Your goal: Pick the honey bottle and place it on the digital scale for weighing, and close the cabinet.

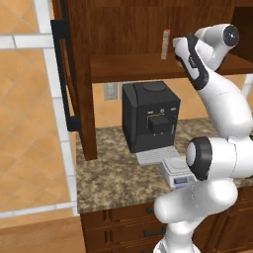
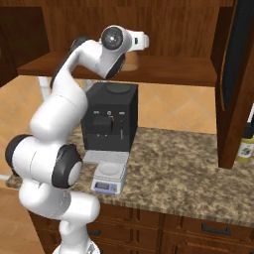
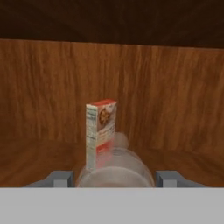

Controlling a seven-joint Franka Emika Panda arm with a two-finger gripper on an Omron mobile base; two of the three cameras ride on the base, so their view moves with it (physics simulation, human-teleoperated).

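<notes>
Arm: it reaches up from the base into the open cabinet [image 1: 84, 79], with the hand over the wooden shelf [image 2: 168, 72].
End effector: the end effector [image 3: 114, 177] sits low on the shelf, its two grey fingers [image 3: 59, 178] standing on either side of a pale rounded body. The fingers are spread wide around that body, not yet gripping the honey bottle [image 3: 116, 168].
Honey bottle: it lies close under the hand camera, pale and see-through in that view, cap pointing toward the cabinet's back wall. It is inside the cabinet at shelf level.
Box: a tall thin box [image 3: 100, 131] with a red top stands upright on the shelf just behind the bottle.
Scale: the scale [image 2: 109, 177] sits on the stone table [image 2: 183, 168], just in front of the black coffee machine [image 2: 109, 121]; its platform is bare.
Cabinet doors: the left door [image 1: 62, 74] is swung out, black bar handle showing; the right door [image 2: 235, 74] is also open.
</notes>
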